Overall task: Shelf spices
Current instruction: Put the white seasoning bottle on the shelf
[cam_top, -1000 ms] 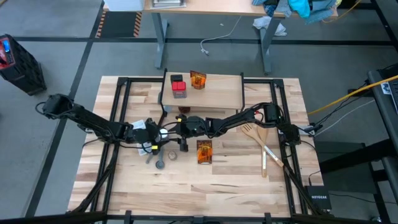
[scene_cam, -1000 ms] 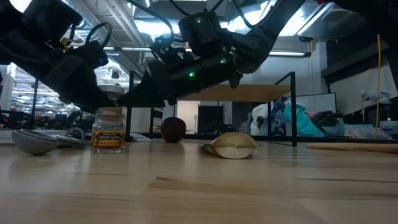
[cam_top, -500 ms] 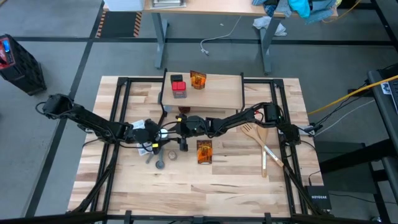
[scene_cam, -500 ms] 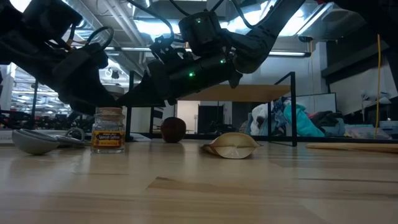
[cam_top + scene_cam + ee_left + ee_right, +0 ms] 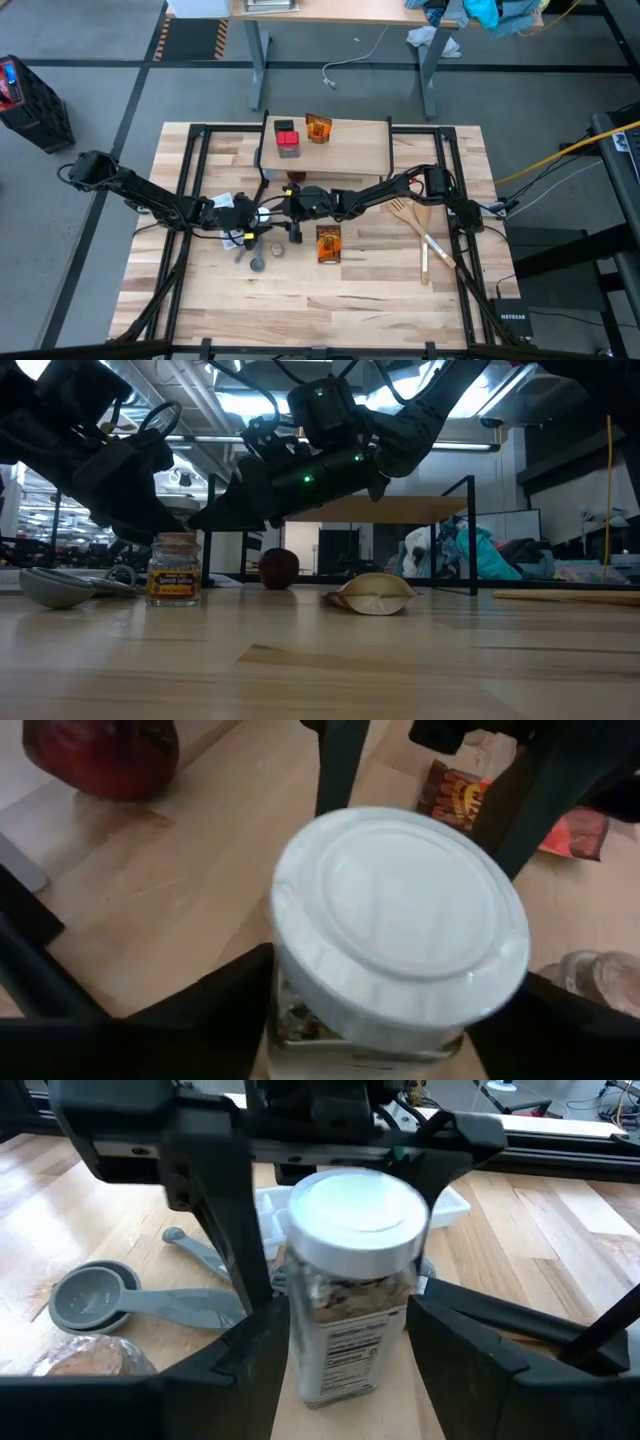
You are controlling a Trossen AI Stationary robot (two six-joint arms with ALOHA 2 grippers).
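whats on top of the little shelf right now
On the shelf, near its left end, stand three spices: a red-topped box, a black-topped one behind it and an orange see-through packet beside them. The rest of the board shows bare wood. What lies beneath it is hidden.

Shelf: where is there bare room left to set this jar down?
The shelf is bare right of the orange packet to its right edge. The red-topped box and that packet crowd its far-left end. Both claws flank the white-capped jar below it.
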